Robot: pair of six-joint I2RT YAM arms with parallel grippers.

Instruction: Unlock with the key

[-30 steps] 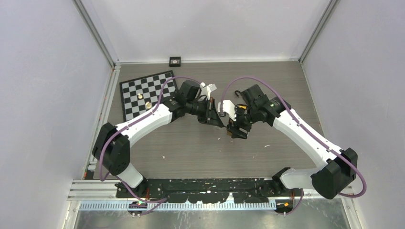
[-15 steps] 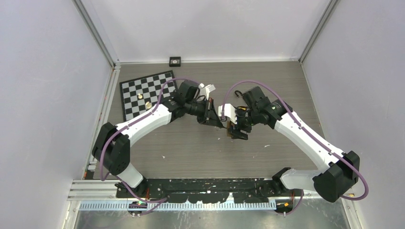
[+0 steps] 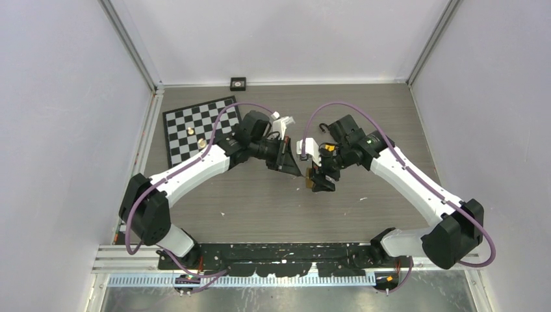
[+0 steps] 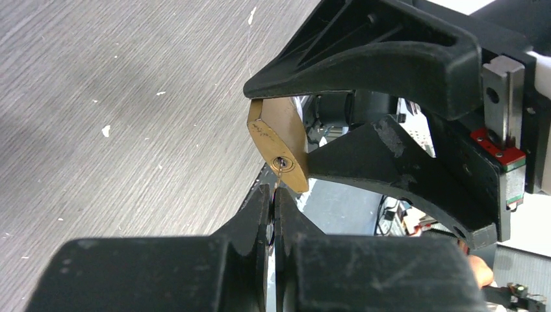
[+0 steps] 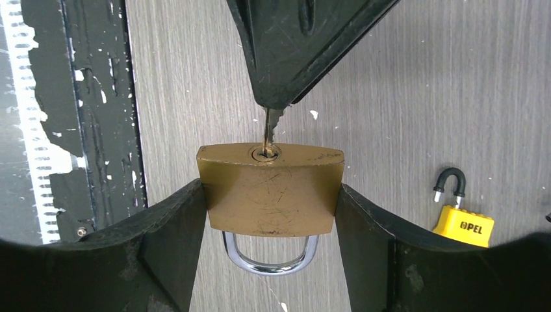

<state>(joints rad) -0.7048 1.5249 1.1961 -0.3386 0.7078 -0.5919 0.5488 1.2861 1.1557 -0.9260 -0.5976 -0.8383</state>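
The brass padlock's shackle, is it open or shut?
Shut: in the right wrist view both legs of the shackle sit inside the brass padlock body.

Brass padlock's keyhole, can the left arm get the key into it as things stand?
Likely yes. The right end effector holds the brass padlock with its keyhole facing the left end effector, which pinches the key. The key's tip already sits in the keyhole, with nothing in between.
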